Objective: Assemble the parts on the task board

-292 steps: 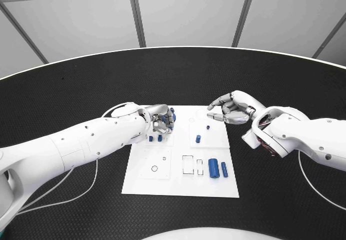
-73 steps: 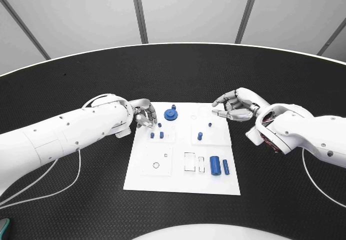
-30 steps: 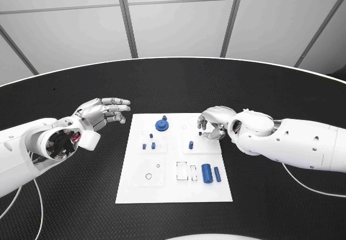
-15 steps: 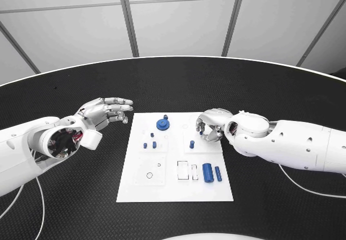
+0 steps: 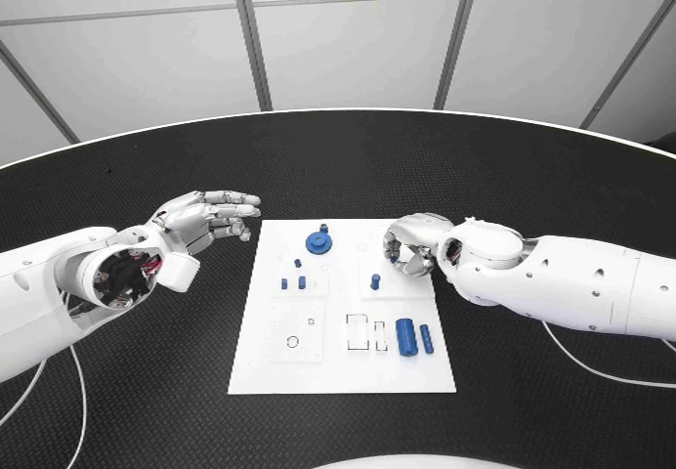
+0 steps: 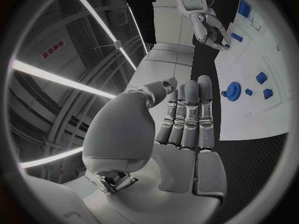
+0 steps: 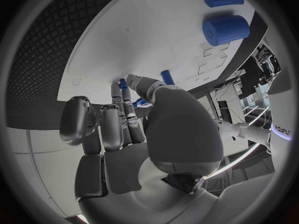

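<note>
Room: pale wall panels [image 5: 353, 49] with dark seams rise behind my round workspace.
Table: the black table [image 5: 338, 166] spreads wide under both my arms.
Task board: the white task board [image 5: 338, 366] lies at the table's middle, between my two hands.
Right hand: my right hand [image 5: 411, 246] hangs over the board's far right corner, fingers curled inward; I cannot tell whether they pinch anything, and my own forearm hides the board's right edge there.
Left hand: my left hand [image 5: 206, 217] hovers off the board's left side, fingers straight and slightly apart, holding nothing.
Gear: a blue gear [image 5: 319, 240] sits on the board's far end.
Cylinder: a thick blue cylinder [image 5: 405, 336] lies near the board's right edge, a thinner blue rod [image 5: 426, 339] just beside it.
Pegs: small blue pegs [image 5: 293, 282] stand left of centre; another peg [image 5: 375, 282] stands near my right fingers.
</note>
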`<state>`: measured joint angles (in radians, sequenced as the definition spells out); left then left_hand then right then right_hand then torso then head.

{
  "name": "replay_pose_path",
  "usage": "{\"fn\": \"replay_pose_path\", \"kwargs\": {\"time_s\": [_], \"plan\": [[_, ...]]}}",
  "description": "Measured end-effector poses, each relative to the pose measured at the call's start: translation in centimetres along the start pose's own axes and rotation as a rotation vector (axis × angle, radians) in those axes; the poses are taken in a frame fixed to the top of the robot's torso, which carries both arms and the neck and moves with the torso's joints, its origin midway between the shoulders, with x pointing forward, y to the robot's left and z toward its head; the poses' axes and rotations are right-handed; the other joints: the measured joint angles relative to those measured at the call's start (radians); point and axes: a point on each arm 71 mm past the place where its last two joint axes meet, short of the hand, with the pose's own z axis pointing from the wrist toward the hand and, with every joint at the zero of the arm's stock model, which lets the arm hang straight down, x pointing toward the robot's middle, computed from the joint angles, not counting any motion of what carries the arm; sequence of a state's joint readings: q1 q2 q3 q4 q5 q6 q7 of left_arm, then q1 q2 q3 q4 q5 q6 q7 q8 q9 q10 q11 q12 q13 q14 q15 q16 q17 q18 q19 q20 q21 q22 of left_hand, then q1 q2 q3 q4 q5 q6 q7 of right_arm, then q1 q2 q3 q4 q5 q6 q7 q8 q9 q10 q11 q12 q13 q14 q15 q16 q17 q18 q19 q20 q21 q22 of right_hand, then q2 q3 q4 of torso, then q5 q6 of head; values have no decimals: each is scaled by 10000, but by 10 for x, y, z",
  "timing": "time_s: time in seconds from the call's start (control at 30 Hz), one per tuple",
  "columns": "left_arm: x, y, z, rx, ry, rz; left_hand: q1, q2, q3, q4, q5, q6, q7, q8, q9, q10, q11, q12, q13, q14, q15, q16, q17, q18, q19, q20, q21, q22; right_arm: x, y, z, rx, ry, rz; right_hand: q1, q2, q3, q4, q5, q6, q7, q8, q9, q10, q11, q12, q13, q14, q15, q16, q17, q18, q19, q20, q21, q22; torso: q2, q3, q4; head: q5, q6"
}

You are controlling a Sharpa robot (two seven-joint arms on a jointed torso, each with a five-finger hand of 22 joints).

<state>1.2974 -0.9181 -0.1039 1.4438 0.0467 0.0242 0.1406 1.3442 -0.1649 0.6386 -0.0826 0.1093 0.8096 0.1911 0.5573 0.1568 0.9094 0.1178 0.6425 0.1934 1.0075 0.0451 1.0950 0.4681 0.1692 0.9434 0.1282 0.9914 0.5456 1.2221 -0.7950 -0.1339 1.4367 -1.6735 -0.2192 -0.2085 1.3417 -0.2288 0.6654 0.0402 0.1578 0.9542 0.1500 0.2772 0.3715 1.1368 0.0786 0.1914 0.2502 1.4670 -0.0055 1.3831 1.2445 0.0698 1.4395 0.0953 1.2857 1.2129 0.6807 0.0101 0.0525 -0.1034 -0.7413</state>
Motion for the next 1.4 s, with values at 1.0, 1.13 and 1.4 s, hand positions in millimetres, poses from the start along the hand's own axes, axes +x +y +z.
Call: {"fn": "replay_pose_path", "kwargs": {"time_s": [1.0,1.13,1.4], "plan": [[-4,1,-1,-201,-117,14,-38,38,-96,-15,-6,-72,71,-43,-27,-72,72,0,-39,-35,36,-39,-70,-2,-33,33,-76,-61,7,4,-1,52,-111,-131,189,602,405,-465,0,645,-145,347,183,374,159,-21,-209,-4,-69,165,239,0,131,-131,271,396,8,6,1,-22,-105],[-4,1,-1,-218,-113,13,-38,38,-96,-15,-6,-72,71,-43,-27,-72,72,0,-38,-35,36,-77,-89,-2,-33,34,-76,-72,6,4,-2,61,-187,-113,189,602,426,-485,0,646,-144,347,182,375,158,-43,-232,-4,-69,165,238,0,131,-131,270,396,9,7,1,-43,-100],[-4,2,-1,-254,-94,11,-38,37,-123,-43,-6,-125,123,-101,-38,-118,98,-37,-57,-92,19,-77,-114,-3,-34,34,-116,-88,5,3,-5,83,-291,-70,189,602,454,-513,0,642,-144,335,177,376,156,-99,-237,-4,-69,165,249,0,130,-131,270,414,7,6,3,-81,-107]]}}
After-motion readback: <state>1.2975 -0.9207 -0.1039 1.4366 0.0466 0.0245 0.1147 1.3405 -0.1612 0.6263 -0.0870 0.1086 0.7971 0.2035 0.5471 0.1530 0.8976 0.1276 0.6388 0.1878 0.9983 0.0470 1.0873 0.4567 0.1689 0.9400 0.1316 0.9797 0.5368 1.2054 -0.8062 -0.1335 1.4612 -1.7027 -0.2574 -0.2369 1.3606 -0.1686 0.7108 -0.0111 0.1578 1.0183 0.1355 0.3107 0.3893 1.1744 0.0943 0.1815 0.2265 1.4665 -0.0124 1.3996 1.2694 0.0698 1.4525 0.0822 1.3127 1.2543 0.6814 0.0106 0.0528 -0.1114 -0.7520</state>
